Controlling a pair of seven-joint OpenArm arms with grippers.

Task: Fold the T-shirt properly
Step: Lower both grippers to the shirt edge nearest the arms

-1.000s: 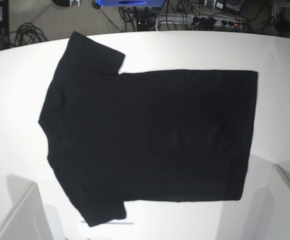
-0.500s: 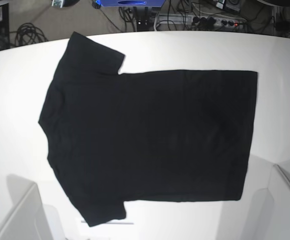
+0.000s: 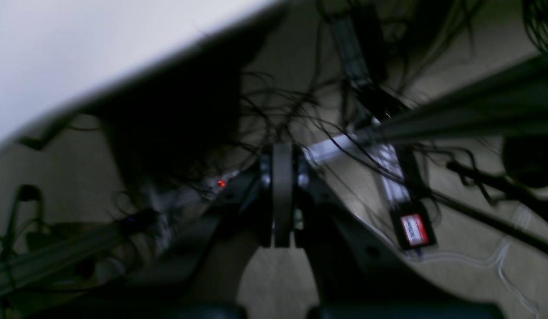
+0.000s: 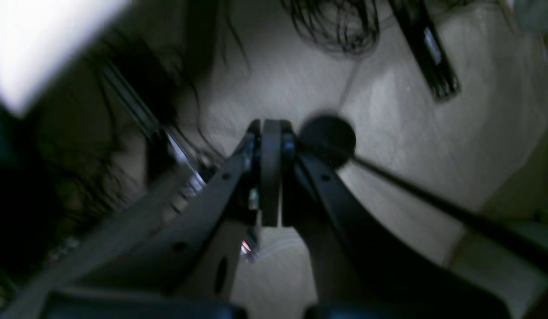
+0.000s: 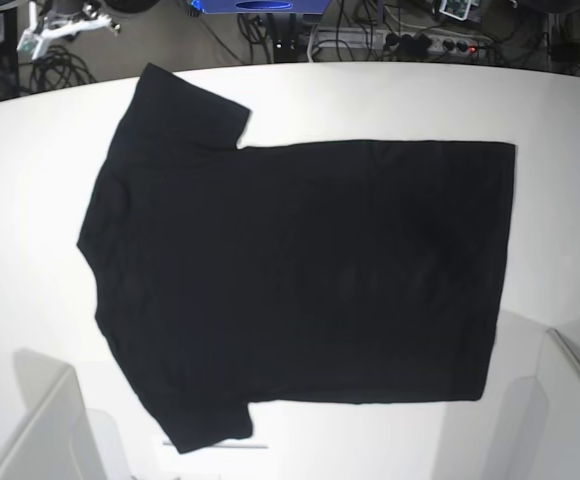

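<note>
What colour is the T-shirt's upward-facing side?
Plain black T-shirt, no print visible; the base view shows it best.

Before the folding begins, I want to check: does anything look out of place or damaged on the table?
Nothing stands out. The T-shirt lies spread flat on the white table, plain black side up, both sleeves out, unfolded.

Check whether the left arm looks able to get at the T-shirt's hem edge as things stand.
Probably yes: the T-shirt lies flat and uncovered on the table, nothing on it. The left gripper is shut and off past the table edge.
</note>
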